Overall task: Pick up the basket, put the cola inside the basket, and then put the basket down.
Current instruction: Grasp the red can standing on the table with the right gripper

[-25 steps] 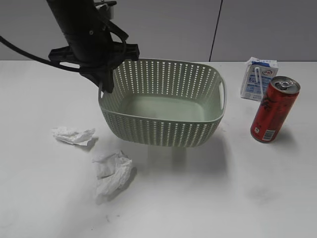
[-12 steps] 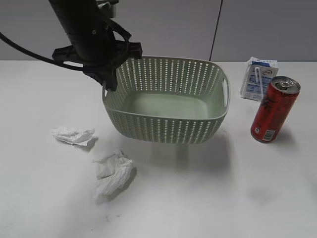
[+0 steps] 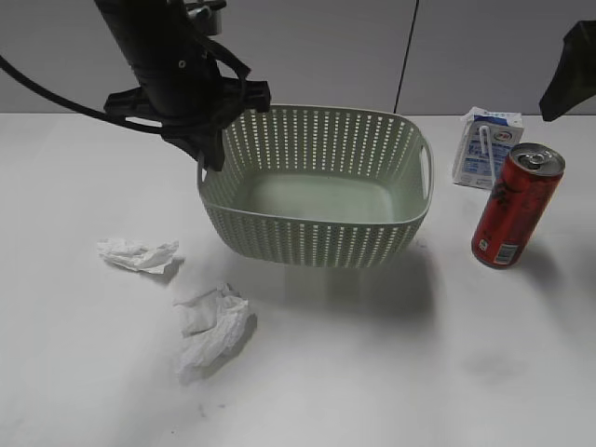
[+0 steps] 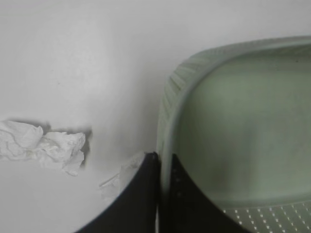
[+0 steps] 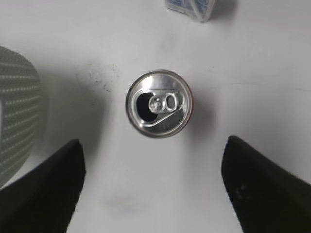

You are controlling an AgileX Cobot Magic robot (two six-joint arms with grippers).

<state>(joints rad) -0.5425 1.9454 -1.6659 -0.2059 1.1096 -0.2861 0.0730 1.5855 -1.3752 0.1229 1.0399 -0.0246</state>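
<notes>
The pale green basket hangs a little above the table, empty. My left gripper is shut on the basket's left rim, one finger inside and one outside the wall; the left wrist view shows the same grip on the basket. The red cola stands upright on the table to the right of the basket. My right gripper is open, high above the cola, whose silver top lies between and just ahead of the fingers. Part of the right arm shows at the upper right edge.
A white-and-blue drink carton stands just behind the cola and shows in the right wrist view. Two crumpled tissues lie on the white table left of and in front of the basket. One tissue shows beside the left gripper.
The left gripper has carried the basket slightly up and to the right. The right arm has come into the exterior view at the upper right.
</notes>
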